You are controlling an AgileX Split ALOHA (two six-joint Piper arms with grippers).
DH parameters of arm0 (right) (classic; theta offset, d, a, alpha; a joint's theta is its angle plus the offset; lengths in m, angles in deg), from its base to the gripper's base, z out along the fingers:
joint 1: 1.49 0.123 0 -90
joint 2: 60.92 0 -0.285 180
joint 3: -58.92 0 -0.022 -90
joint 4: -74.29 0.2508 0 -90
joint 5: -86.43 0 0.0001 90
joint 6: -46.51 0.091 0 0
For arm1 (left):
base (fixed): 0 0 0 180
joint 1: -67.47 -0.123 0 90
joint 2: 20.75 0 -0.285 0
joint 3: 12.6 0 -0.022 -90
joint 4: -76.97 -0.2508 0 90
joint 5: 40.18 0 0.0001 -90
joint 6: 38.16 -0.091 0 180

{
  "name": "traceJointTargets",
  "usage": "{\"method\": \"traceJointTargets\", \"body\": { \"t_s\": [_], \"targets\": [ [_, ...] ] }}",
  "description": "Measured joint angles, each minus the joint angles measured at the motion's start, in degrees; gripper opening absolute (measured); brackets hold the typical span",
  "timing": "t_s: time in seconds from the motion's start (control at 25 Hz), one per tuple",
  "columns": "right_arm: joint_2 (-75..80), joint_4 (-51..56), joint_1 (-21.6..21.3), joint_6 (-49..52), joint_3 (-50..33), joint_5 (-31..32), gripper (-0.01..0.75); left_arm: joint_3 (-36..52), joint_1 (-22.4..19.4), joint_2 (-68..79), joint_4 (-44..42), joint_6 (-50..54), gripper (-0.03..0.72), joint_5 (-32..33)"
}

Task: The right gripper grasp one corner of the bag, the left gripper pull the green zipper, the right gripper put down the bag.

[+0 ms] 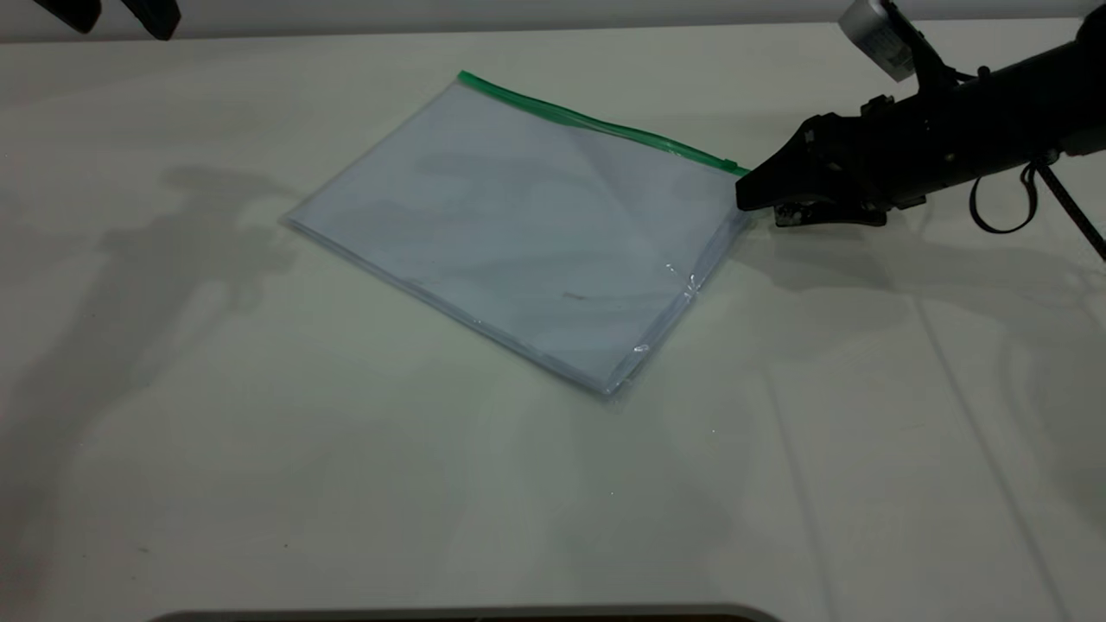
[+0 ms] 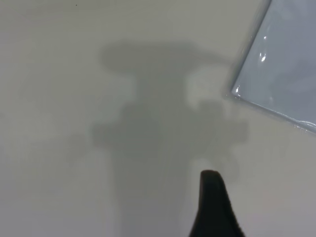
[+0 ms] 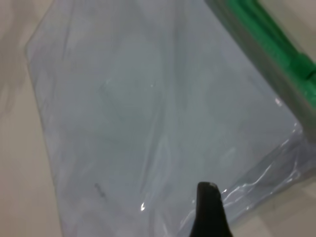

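The bare table (image 1: 346,484) lay nearest, the bag (image 1: 518,225) lay flat past it, and at three o'clock the right claw (image 1: 750,197) touched its green zipper (image 1: 596,123) corner, grip unclear, probably needing to pinch that corner next, while the left claw (image 1: 104,17) waited at eleven o'clock.

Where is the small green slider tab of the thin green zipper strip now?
In the exterior view the slider tab sits at the right end of the green zipper, on the clear plastic bag's far edge, just before the right gripper.
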State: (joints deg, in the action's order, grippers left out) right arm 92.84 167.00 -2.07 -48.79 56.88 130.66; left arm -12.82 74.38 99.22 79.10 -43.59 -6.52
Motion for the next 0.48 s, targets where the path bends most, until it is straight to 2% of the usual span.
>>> {"method": "traceJointTargets", "body": {
  "t_s": [0.28, 0.48],
  "targets": [
    [3.2, 2.7, 0.0, -1.4, 2.6, 0.5, 0.578, 0.0, 0.0, 0.0, 0.0, 0.1, 0.575, -0.7],
    [5.3, 4.8, 0.2, -2.0, 4.0, 4.0, 0.578, 0.0, 0.0, 0.0, 0.0, 0.1, 0.575, -1.1]
  ]
}}
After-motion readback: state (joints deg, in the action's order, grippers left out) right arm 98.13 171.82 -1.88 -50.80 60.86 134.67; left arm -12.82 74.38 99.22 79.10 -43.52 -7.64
